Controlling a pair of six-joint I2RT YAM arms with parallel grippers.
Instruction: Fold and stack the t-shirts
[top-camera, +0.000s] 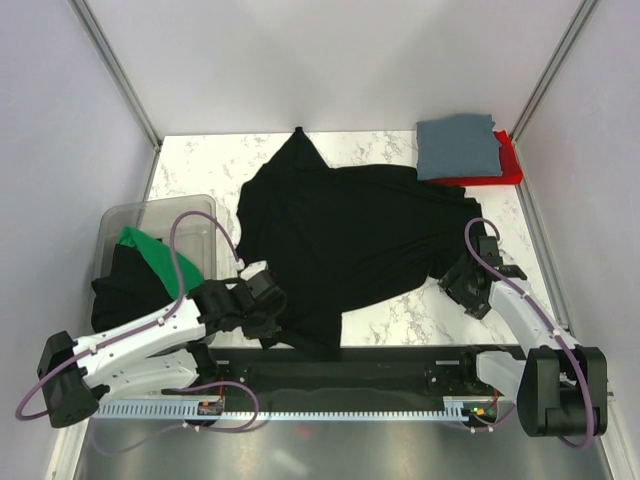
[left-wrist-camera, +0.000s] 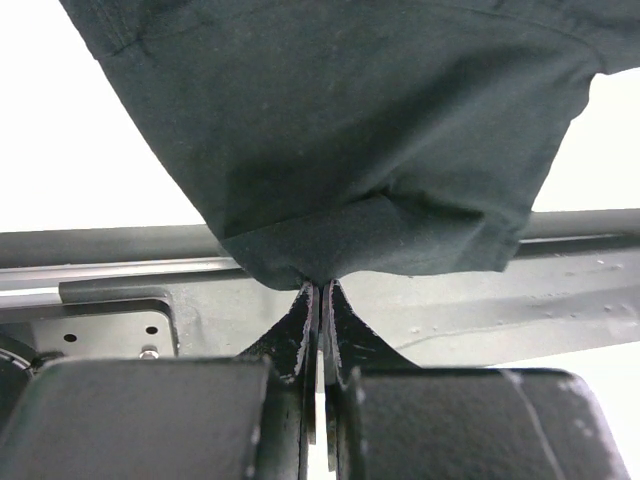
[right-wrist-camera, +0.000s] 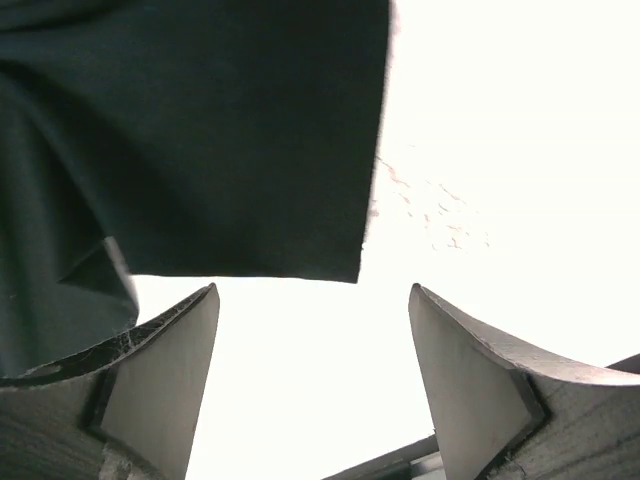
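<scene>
Item count: two claws, five t-shirts, one bin.

1. Left claw (left-wrist-camera: 318, 290): at 7 o'clock on the desk (top-camera: 200, 165), near edge. The jaws are pressed together on the hem of the large black t-shirt (top-camera: 350, 235). The pinched cloth bunches into a fold just above the fingertips.

2. Right claw (right-wrist-camera: 312, 292): at 4 o'clock, at the near right corner of the same shirt. The jaws stand wide apart with nothing between them. A straight cloth edge lies just ahead of the fingertips, and cloth drapes beside one finger.

3. Large black t-shirt: spread across the middle of the desk, unfolded and creased. One part runs to a point at 12 o'clock.

4. Clear plastic bin (top-camera: 190, 210): at 9 o'clock, left edge of the desk. It holds two shirts: one green t-shirt (top-camera: 152, 255) and one second black t-shirt (top-camera: 120, 295), which hangs over the near rim.

5. Far right corner, 1 o'clock: one stack of two folded shirts. The grey-blue t-shirt (top-camera: 458, 147) lies on top of the red t-shirt (top-camera: 507, 168), right up against the large shirt's far right part.
</scene>
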